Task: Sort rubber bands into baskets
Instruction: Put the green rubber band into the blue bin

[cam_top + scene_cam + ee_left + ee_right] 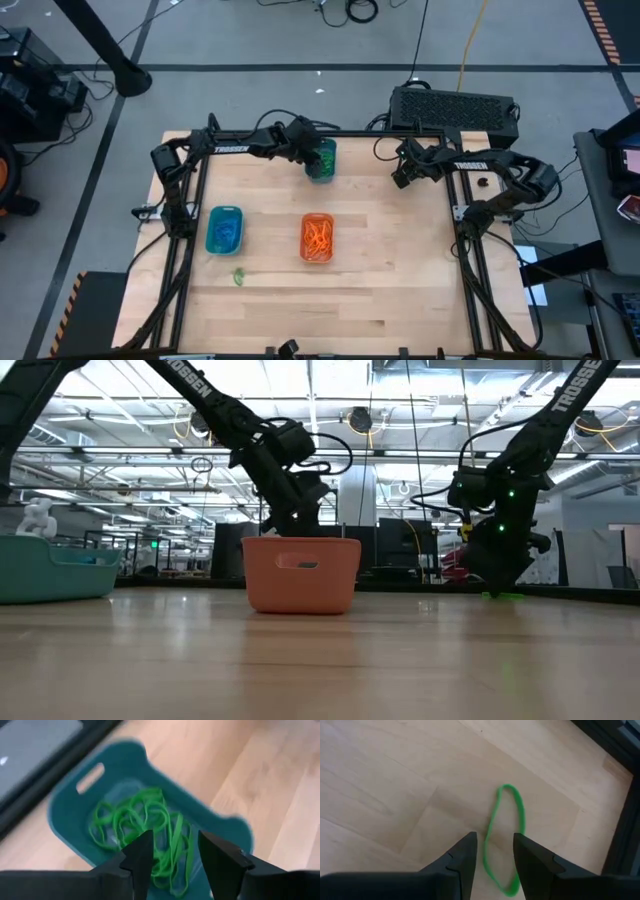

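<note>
Table: a pale wooden top filling the middle of the high view, with a black frame along its edges.
Left arm: runs along the upper edge of the table, from the upper left towards the centre.
Right arm: reaches in from the right side and ends at the upper right corner of the table.
Dark teal basket: at the upper centre of the high view, against the far edge — a heap of green rubber bands lies inside it.
Turquoise-blue basket: left of centre, with blue rubber bands in it.
Orange basket: centre of the table, just right of the turquoise one and well apart from it, filled with orange rubber bands; in the low view it stands in the middle of the frame.
Left gripper: hangs over the dark teal basket, fingers apart with nothing between them, the green heap showing through the gap.
Right gripper: low over bare wood at the upper right of the high view, fingers apart — a single green rubber band lies flat on the table between and beyond the tips, unheld.
Stray green band: lower left of the high view, on the wood just below the turquoise-blue basket.
</note>
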